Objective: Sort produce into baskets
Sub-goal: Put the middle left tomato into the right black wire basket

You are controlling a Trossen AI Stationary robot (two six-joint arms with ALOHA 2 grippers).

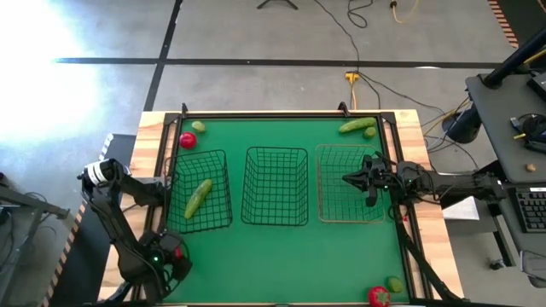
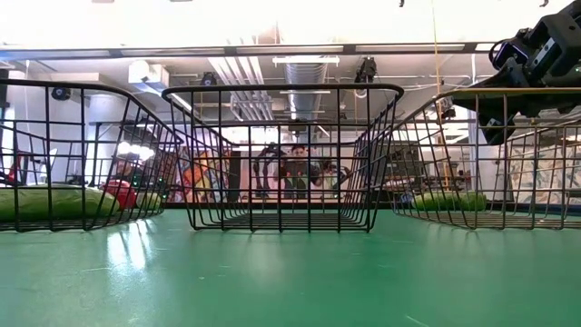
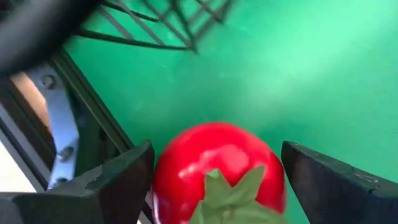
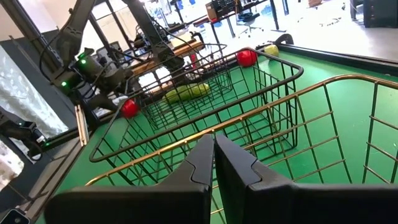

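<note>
My left gripper (image 1: 171,254) is at the table's near left corner, open over a red tomato (image 3: 217,174) with a green top. My right gripper (image 1: 352,179) hovers shut and empty over the tan basket (image 1: 328,209). One cucumber (image 1: 198,197) lies in the left black basket (image 1: 223,192). The middle black basket (image 1: 275,153) holds nothing. A tomato (image 1: 188,140) and a lime (image 1: 199,126) lie at the far left. A cucumber (image 1: 355,126) and a lime (image 1: 369,133) lie at the far right. A tomato (image 1: 378,296) and a lime (image 1: 394,283) lie at the near right. My left gripper has the tomato between its two fingers (image 3: 118,180), one on each of its round sides (image 3: 165,180). The green top (image 3: 230,193) faces back toward the wrist. I cannot tell whether the tomato rests on the mat or is lifted.
The three baskets stand in a row across the middle of the green mat (image 1: 281,256). A raised dark frame (image 1: 162,170) runs along the mat's edges. Bare mat lies between the baskets and the near edge. People show in the room behind (image 2: 295,168).
</note>
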